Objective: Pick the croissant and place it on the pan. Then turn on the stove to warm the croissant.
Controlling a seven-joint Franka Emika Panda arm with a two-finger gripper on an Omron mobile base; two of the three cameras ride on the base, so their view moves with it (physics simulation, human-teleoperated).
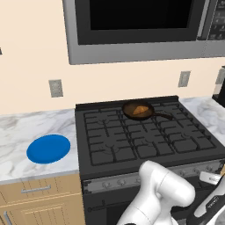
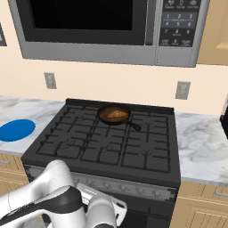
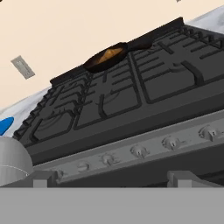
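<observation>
The golden-brown croissant (image 1: 140, 110) (image 2: 116, 115) (image 3: 108, 55) lies inside the small dark pan (image 1: 132, 113) (image 2: 103, 117) (image 3: 94, 64), which sits on a back burner of the black stove (image 1: 145, 140) (image 2: 107, 147) (image 3: 131, 96). The pan's thin handle points right. My gripper (image 3: 113, 179) hangs low in front of the stove's silver knob strip (image 1: 118, 181) (image 2: 133, 189) (image 3: 140, 152), a short way off from it. Its fingertips (image 3: 43, 177) stand wide apart with nothing between them, so it is open.
A flat blue plate (image 1: 48, 148) (image 2: 17, 130) rests on the marble counter (image 1: 26, 132) left of the stove. The steel microwave (image 1: 140, 30) (image 2: 107, 31) hangs above the range. More counter (image 2: 200, 142) lies to the right, with wood cabinets below.
</observation>
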